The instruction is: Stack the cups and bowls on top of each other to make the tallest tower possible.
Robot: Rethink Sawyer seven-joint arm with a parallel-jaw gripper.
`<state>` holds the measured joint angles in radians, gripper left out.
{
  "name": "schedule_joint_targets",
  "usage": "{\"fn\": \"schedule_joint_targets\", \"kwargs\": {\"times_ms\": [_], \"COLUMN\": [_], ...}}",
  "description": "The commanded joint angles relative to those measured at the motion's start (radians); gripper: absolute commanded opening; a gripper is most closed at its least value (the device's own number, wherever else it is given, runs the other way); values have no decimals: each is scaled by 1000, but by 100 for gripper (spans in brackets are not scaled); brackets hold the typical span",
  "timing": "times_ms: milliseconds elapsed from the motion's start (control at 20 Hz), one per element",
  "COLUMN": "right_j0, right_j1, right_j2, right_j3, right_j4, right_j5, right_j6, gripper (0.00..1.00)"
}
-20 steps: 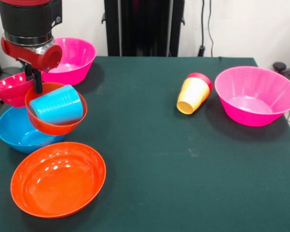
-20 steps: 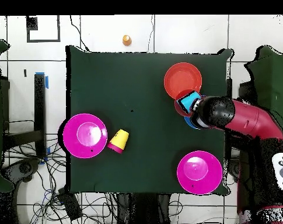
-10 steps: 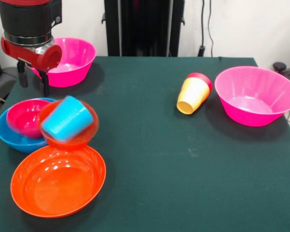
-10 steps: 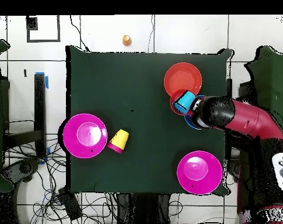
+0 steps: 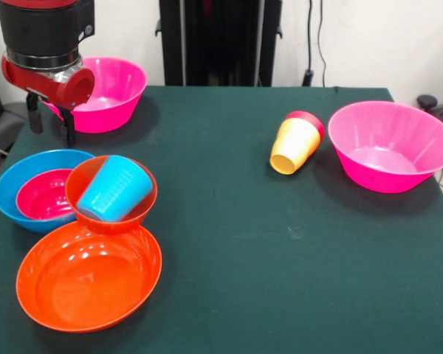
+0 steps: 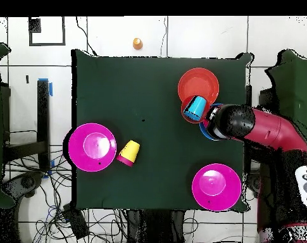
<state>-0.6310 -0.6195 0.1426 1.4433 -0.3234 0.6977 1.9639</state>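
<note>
My gripper (image 5: 50, 124) hangs open and empty at the far left, above and behind the blue bowl (image 5: 6, 181). The small crimson bowl (image 5: 44, 196) sits upright inside that blue bowl. A small orange bowl (image 5: 117, 223) rests tilted across the rims of the blue bowl and the wide orange bowl (image 5: 88, 284). The blue cup (image 5: 115, 189) lies on its side in it. A yellow cup (image 5: 292, 145) lies on its side with a red cup (image 5: 308, 117) nested behind it. In the overhead view the arm's head hides the gripper, and the blue cup (image 6: 195, 107) shows beside it.
One large pink bowl (image 5: 109, 92) stands right behind the gripper. The other pink bowl (image 5: 391, 146) stands at the right, next to the lying cups. A small orange thing (image 6: 137, 43) sits on the floor beyond the table's far edge in the overhead view.
The gripper let go of the small orange bowl holding the blue cup. That bowl dropped and settled tilted on the two rims. The crimson bowl slid down into the blue bowl.
</note>
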Motion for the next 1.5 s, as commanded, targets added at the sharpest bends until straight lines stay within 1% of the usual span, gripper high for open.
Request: {"fn": "schedule_joint_targets", "kwargs": {"times_ms": [50, 550, 600, 700, 800, 850, 900, 950, 1000, 1050, 1150, 1200, 1400, 1500], "right_j0": [27, 29, 32, 47, 60, 60, 49, 33, 26, 32, 39, 42, 42, 51], "right_j1": [9, 8, 4, -13, -47, -74, -119, -157, -177, -188, -211, -212, -212, -203], "right_j2": [43, 47, 43, 30, 23, 24, 29, 44, 60, 68, 88, 101, 163, 175], "right_j3": [5, -4, -6, -17, -11, 8, 49, 88, 101, 106, 128, 136, 197, 203], "right_j4": [-1, 1, -7, -43, -72, -83, -80, -52, -22, -10, 24, 44, 138, 182], "right_j5": [-22, -2, -2, 36, 81, 153, 240, 244, 266, 295, 318, 327, 264, 288], "right_j6": [17, 6, 0, -44, -101, -169, -244, -251, -245, -242, -206, -183, -100, -73], "gripper": [100, 100, 100, 100, 100, 100, 100, 100, 100, 100, 100, 100, 100, 100]}}
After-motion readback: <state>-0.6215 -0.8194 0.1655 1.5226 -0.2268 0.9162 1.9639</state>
